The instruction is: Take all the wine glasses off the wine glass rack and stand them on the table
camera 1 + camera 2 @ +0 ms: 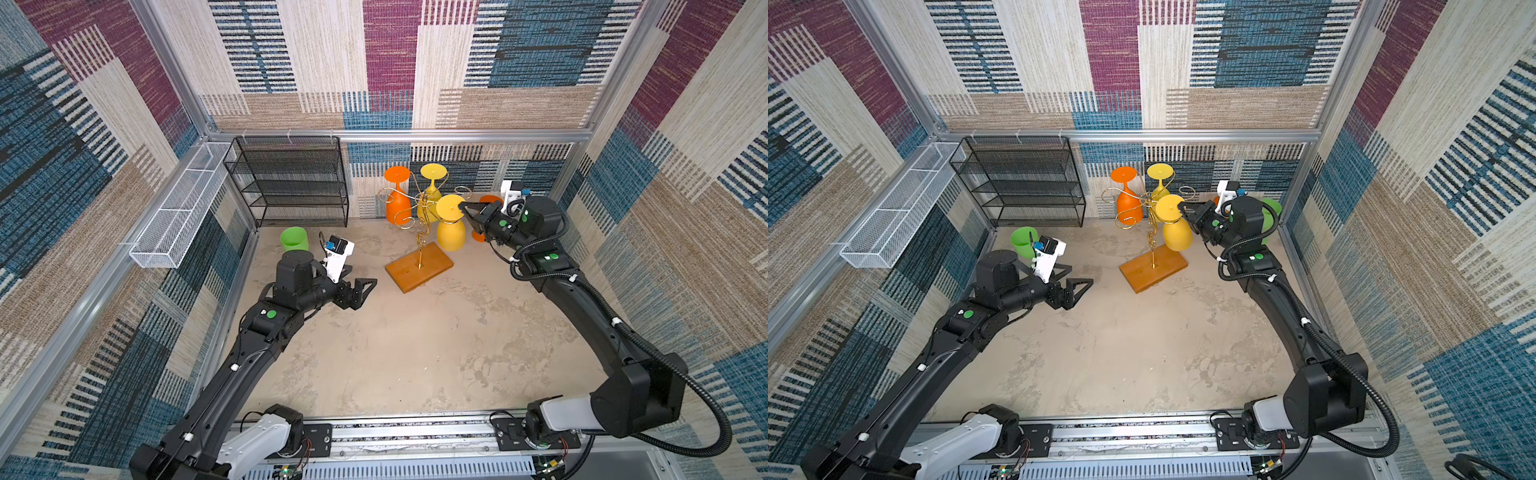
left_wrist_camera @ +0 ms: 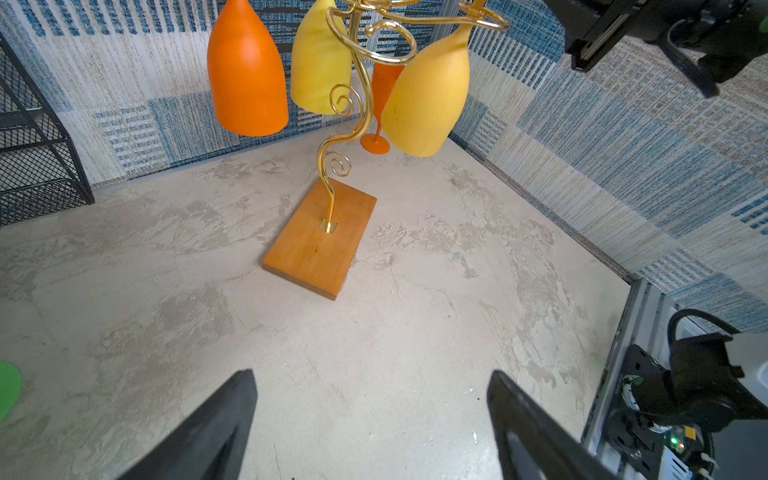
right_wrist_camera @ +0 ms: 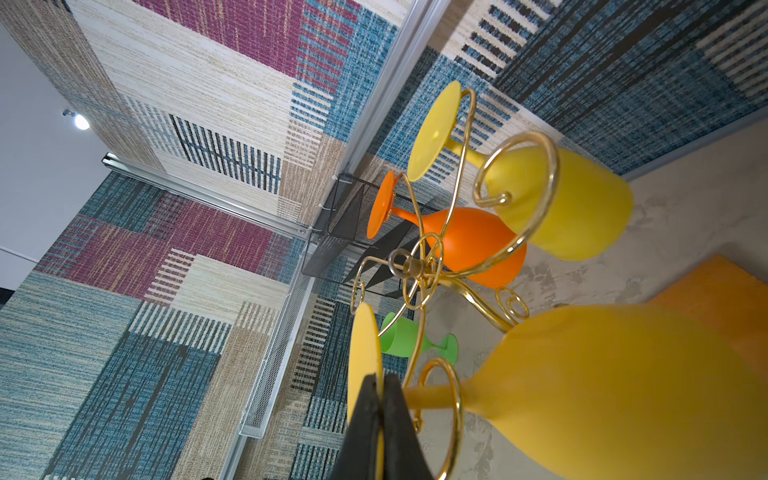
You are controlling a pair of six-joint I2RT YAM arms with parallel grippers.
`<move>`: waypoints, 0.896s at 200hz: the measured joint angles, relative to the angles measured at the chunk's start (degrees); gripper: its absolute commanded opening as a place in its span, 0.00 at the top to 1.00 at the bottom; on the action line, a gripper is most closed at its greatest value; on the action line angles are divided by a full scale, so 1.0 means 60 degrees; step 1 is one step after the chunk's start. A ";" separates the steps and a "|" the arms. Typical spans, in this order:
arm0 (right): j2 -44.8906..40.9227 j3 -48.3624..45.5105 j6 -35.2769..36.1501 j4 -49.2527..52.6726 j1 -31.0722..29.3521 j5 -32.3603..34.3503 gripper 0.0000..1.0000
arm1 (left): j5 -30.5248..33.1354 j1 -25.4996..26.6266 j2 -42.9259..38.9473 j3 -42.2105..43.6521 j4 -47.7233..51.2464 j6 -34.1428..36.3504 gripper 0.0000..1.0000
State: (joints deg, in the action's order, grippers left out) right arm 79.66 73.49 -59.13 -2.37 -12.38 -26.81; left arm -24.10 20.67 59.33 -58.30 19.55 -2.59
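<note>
While the left gripper (image 1: 360, 279) hangs open over the table (image 1: 395, 353), left of the wine glass rack (image 1: 419, 268), the right gripper (image 1: 464, 207) is clamped on the foot of the nearer yellow wine glass (image 1: 451, 237), which hangs upside down on the rack's right side.

Bright, even lighting; faint, soft shadows on the desk (image 1: 395, 353). Both top views bow at the edges. Right wrist view: ceiling lamp (image 3: 81, 122) glares, nearest wine glass (image 3: 623, 395) blurred.
</note>
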 measured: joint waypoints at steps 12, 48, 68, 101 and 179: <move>-0.0040 -0.0011 0.0000 -0.0036 0.0000 0.0036 1.00 | 0.0000 0.0000 -0.0004 0.0000 0.0000 0.0000 0.10; -0.0120 -0.0102 -0.0036 -0.0131 0.0000 0.0047 1.00 | 0.0004 0.0000 -0.0018 0.0000 0.0000 0.0000 0.10; -0.0178 -0.0153 -0.0033 -0.0131 0.0000 0.0062 1.00 | 0.0004 0.0000 -0.0022 0.0000 0.0000 0.0000 0.10; -0.0208 -0.0255 -0.0029 -0.0127 -0.0047 0.0058 1.00 | 0.0004 0.0000 -0.0011 0.0000 0.0000 -0.0004 0.11; 0.0004 0.0036 0.0153 0.0029 -0.0543 0.0066 1.00 | 0.0004 0.0000 0.0036 0.0000 0.0000 -0.0004 0.11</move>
State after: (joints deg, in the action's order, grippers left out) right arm 79.68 73.71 -58.22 -2.20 -15.64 -26.41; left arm -24.08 20.67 59.55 -58.30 19.55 -2.61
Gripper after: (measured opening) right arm 0.066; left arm 0.891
